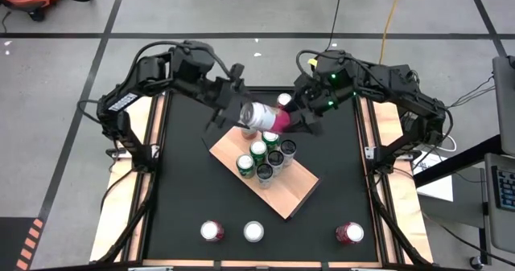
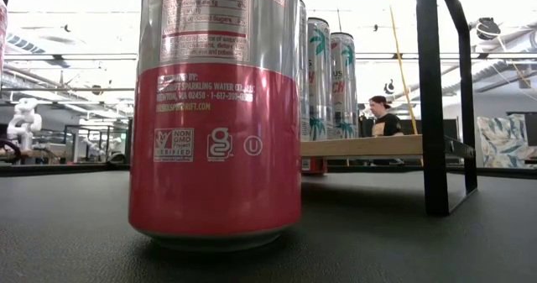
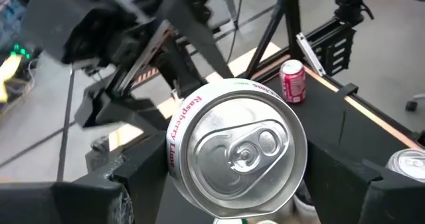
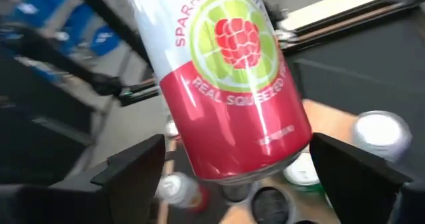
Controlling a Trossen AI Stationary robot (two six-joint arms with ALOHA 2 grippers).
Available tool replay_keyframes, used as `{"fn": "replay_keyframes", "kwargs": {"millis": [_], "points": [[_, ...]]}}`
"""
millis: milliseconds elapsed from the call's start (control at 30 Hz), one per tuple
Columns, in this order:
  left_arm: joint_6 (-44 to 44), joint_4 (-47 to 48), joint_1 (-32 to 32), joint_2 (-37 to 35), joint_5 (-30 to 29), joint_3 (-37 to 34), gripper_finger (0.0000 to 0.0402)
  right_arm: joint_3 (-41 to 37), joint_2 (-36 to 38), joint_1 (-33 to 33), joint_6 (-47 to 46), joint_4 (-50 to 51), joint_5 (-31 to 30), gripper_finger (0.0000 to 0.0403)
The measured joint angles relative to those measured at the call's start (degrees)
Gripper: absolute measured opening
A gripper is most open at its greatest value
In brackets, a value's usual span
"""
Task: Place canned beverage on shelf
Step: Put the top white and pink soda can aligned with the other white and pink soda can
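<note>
High view shows both arms meeting above the far end of the light-tan wood-grain shelf board (image 1: 273, 178), which lies slantwise on the black table (image 1: 185, 199). Between them hangs a silver-and-raspberry-red sparkling-water can (image 1: 262, 117), tilted on its side, clear of the shelf surface.

The left gripper (image 1: 241, 110) has its jaws spread to the can's width and clamped on the silver upper part; in the left wrist view the can's pull-tab top (image 3: 237, 151) fills the space between the two dark fingers (image 3: 136, 181), which press against its sides.

The right gripper (image 1: 291, 120) sits at the can's red lower end. In the right wrist view its fingers (image 4: 133, 167) stand wide apart on either side of the can with visible gaps, not touching it.

On the shelf, just nearer than the held can, stands a cluster of green-and-white cans (image 1: 264, 158). Three more cans (image 1: 253, 231) stand along the table's near edge, well apart from the shelf.
</note>
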State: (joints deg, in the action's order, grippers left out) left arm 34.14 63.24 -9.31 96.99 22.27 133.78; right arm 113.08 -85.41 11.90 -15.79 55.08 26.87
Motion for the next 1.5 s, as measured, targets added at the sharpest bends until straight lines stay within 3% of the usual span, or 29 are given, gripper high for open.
{"fn": "replay_keyframes", "kwargs": {"millis": [167, 900, 1233, 1500], "points": [[4.2, -0.3, 2.5, 0.0, 0.0, 0.0, 0.0287, 0.0, -0.5, 0.2, 0.0, -1.3, 7.7, 0.0353], [5.5, -3.0, 4.7, 0.0, -1.5, 0.0, 0.0287, -0.1, -3.7, 0.0, 1.4, -8.2, 23.0, 0.0350], [5.5, -4.0, 4.7, 0.3, -1.8, 0.0, 0.0287, -0.1, -3.7, -0.1, -0.8, -8.3, 22.6, 0.0299], [5.6, -5.9, 4.7, 0.5, -4.2, 0.0, 0.0287, 0.0, -3.9, -0.1, -2.8, -9.7, 22.0, 0.0326]]}}
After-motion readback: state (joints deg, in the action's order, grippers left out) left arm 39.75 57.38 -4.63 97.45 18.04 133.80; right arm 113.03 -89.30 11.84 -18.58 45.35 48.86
